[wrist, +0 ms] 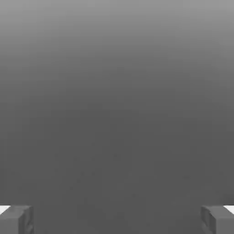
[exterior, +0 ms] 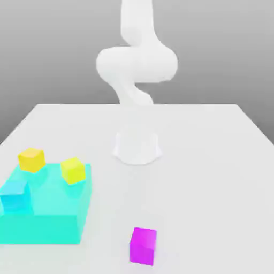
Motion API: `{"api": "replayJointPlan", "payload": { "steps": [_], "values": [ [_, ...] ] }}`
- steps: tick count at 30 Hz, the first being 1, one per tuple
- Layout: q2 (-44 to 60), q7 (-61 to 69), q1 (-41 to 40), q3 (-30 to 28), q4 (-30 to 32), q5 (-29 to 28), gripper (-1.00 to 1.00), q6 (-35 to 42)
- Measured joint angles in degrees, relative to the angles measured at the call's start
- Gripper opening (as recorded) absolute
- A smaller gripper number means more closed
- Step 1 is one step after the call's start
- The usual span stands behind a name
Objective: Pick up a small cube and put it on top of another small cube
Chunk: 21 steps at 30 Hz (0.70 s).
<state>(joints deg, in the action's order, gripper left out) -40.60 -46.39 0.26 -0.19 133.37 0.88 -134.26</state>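
The small magenta cube (exterior: 143, 245) rests on the white table near its front edge, a little to the exterior view's right of the big cyan block. The other small cube, orange-yellow (exterior: 31, 159), stands at the far left corner of that block; whether it sits on the block or just behind it I cannot tell. In the hand view my gripper (wrist: 117, 221) is open: the two grey fingertips (wrist: 16, 219) stand far apart with nothing between them, against plain grey background.
A large flat cyan block (exterior: 51, 211) lies at the front left. It carries a paler lemon-yellow cube (exterior: 73, 170) and a small cyan cube (exterior: 14, 195). The arm's white base (exterior: 137, 145) stands mid-table, its links rising out of the picture.
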Motion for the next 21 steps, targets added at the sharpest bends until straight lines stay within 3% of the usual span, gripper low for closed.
{"api": "replayJointPlan", "payload": {
  "steps": [12, 21],
  "values": [
    [25.32, -3.67, 0.62, 0.66, 7.68, 2.92, 0.0, -11.93],
    [43.95, -9.39, 0.89, 1.15, 13.39, 0.86, 0.0, -20.82]
  ]
}}
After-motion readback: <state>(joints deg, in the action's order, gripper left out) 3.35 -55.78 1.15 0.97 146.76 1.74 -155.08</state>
